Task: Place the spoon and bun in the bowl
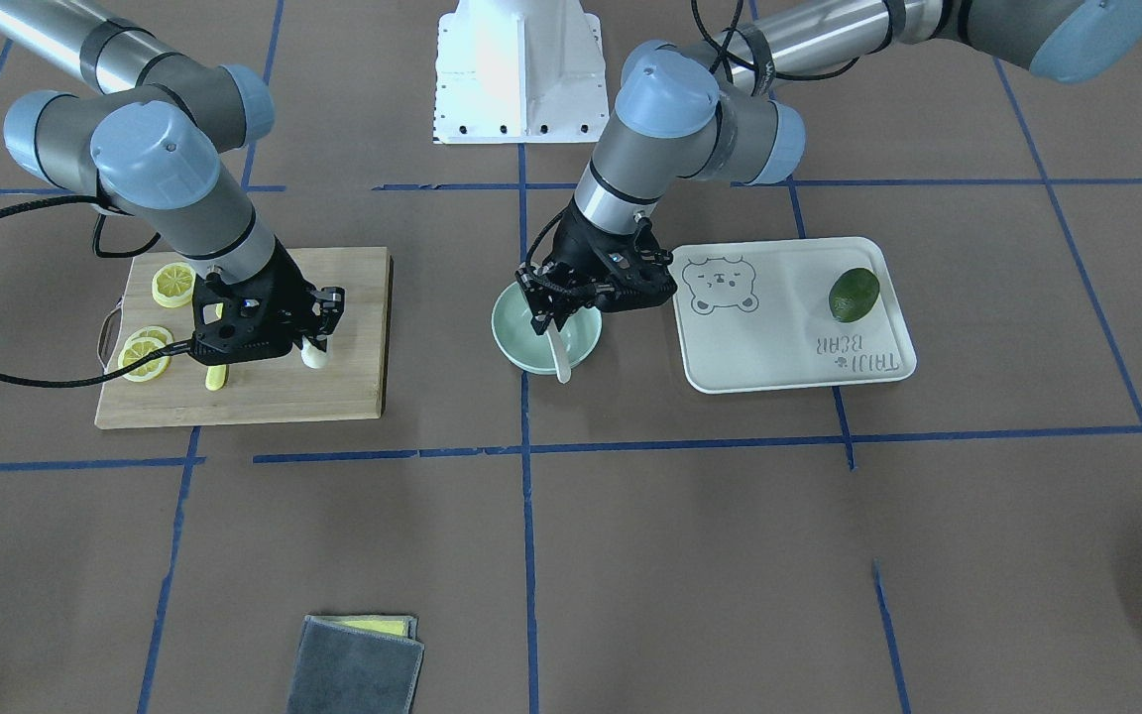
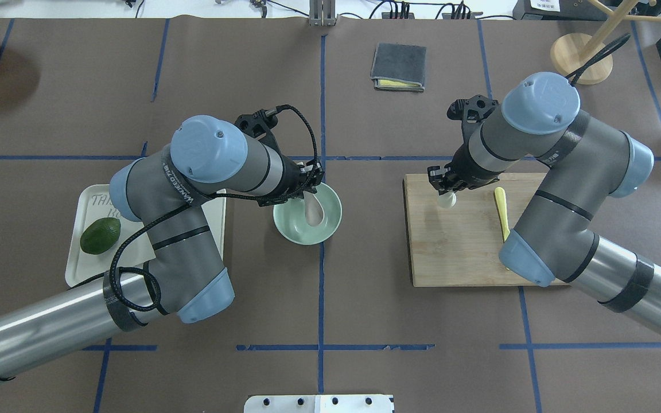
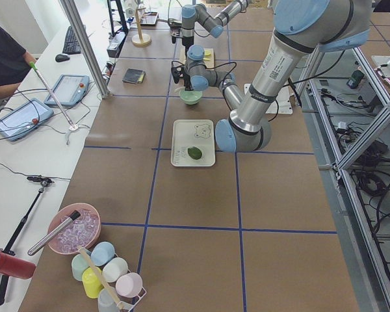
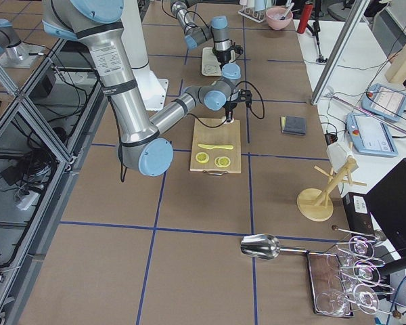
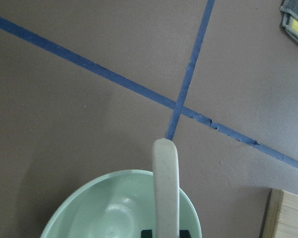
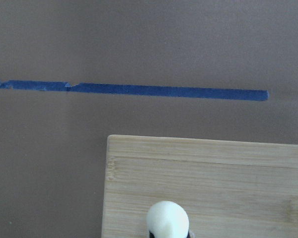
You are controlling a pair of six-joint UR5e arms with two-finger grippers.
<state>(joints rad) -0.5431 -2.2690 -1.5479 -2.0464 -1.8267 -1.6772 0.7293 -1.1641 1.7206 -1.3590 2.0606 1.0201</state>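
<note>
The pale green bowl stands at the table's middle and also shows in the overhead view. My left gripper is over it, shut on the white spoon. The spoon slants down into the bowl, and its handle reaches past the far rim. My right gripper is shut on the white bun at the corner of the wooden cutting board. I cannot tell whether the bun touches the board.
A yellow knife and lemon slices lie on the board. A white bear tray with an avocado lies beside the bowl. A folded grey cloth lies far across the table.
</note>
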